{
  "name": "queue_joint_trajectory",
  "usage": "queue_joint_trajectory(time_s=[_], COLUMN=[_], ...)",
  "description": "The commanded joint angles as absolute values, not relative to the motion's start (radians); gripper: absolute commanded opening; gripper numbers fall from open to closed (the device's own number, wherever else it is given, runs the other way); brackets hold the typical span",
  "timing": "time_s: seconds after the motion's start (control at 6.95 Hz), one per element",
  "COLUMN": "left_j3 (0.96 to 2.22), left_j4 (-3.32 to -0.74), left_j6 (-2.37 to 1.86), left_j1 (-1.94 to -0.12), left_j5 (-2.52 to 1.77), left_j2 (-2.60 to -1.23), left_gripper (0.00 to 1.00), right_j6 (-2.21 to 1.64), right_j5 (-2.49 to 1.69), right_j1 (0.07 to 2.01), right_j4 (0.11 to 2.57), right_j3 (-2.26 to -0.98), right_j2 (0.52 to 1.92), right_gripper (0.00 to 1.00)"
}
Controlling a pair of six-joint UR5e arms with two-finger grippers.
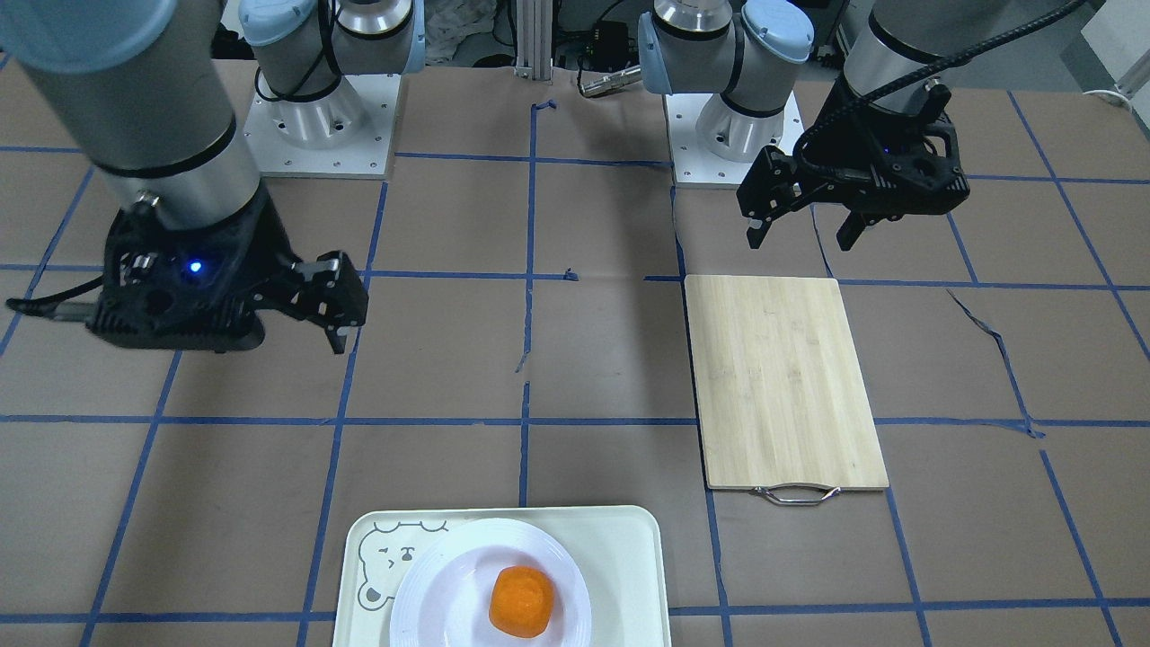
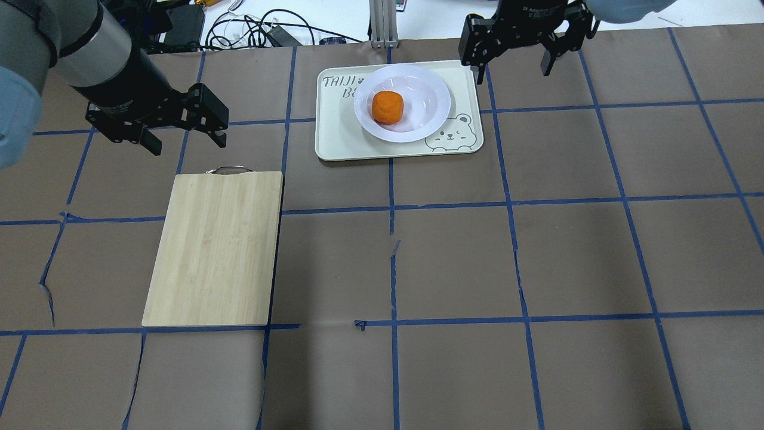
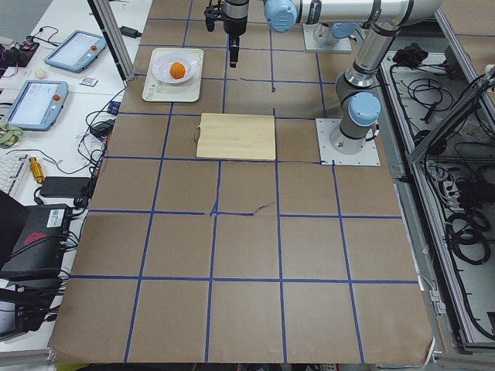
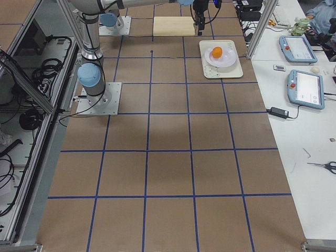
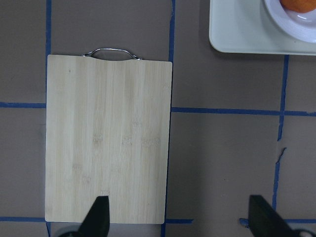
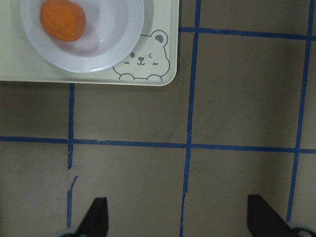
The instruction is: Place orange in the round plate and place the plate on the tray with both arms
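Observation:
The orange (image 2: 387, 107) lies in the white round plate (image 2: 430, 101), which rests on the cream tray (image 2: 340, 137) with the bear drawing at the table's far side. My right gripper (image 2: 513, 73) hangs open and empty high above the table, nearer than the tray's right near corner. In the right wrist view the orange (image 6: 62, 19), plate (image 6: 118, 44) and tray (image 6: 163, 74) sit at the top left, well away from the fingers (image 6: 96, 217). My left gripper (image 2: 189, 143) is open and empty, above the table near the right edge of the cutting board, left of the tray.
A wooden cutting board (image 2: 215, 248) with a metal handle (image 2: 228, 170) lies on the left half of the table. Brown paper with blue tape lines covers the table (image 2: 537, 269). Cables and an aluminium post (image 2: 382, 21) stand behind the tray.

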State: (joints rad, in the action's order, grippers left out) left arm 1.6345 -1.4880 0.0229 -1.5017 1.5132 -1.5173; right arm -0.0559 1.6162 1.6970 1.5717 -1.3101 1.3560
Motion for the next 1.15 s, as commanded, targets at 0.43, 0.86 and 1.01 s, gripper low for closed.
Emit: queue_joint_trajectory(time_s=[0.43,0.86,1.01], left_j3=[1.635,1.635,1.635], left_j4=[-1.488,-1.489,-1.489], left_j6=[0.021,0.023,0.023], left_j1=[-1.500,-1.500,-1.500], left_j5=[1.517,1.519,1.519], left_j2=[-1.506,-1.500,-1.500], left_gripper=[1.00,1.00,1.00], right_j6=[-0.061,-0.052,-0.052], right_j5=[1.615,1.618,1.618], right_j1=[1.698,1.697,1.700], right_j4=[1.574,1.580,1.580], right_j3=[-1.356,-1.356,-1.355], right_j2=[1.417,1.416,1.417], right_gripper=[1.00,1.00,1.00])
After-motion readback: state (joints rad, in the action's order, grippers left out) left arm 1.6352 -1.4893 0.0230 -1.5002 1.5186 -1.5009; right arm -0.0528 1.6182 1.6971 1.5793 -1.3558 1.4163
